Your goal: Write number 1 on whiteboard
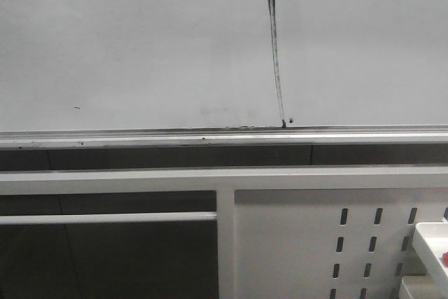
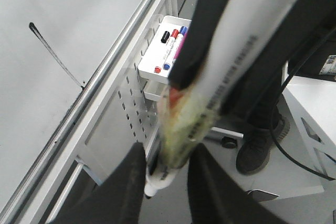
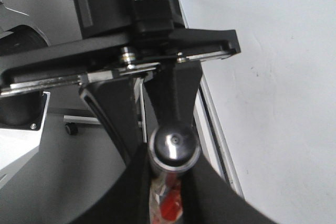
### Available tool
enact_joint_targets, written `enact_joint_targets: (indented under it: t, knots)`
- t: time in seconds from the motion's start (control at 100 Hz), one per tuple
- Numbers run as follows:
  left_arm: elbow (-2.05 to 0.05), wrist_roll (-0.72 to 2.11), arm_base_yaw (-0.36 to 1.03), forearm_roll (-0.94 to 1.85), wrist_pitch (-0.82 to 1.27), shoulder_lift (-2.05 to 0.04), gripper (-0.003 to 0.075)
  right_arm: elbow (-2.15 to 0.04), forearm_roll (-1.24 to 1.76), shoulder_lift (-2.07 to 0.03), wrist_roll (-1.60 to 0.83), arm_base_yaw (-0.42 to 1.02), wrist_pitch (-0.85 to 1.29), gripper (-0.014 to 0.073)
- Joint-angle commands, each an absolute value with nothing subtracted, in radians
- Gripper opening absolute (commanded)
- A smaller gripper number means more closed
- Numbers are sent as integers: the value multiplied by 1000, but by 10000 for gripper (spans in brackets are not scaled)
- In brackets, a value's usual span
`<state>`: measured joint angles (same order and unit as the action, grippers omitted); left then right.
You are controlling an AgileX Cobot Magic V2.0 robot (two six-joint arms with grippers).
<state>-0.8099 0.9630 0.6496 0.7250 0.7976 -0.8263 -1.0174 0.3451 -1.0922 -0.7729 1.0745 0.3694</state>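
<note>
You face a large glossy whiteboard (image 1: 140,54) with a silver rail (image 1: 210,136) along its lower edge. The number 1 (image 1: 276,54) stands right of the board's middle: one thin, slightly curved black stroke, a thicker blob at its top, its foot reaching almost to the lower edge. Your left end effector (image 2: 167,174) is clenched around a white marker (image 2: 231,66), held away from the board. Your right end effector (image 3: 169,182) grips a silver-capped pen-like object (image 3: 173,148), its kind unclear. Below the board sits a slotted white panel (image 1: 301,243), where a small tray (image 2: 163,51) holds spare markers.
</note>
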Motion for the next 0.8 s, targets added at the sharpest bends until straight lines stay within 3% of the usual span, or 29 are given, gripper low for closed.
enact_joint_targets:
  t: [0.0,0.09,0.79]
  knots:
    - [-840,962,648,780,732,-823,69,-1049,350,-1073,-773,1076,305,-77]
    - [-840,962,648,807,712,-823,-21,-1049,350,-1073,-773,1076,305,-77]
    - [-840,962,648,838,699,-823,-20,-1049,350,-1073,-773,1074,272,-53]
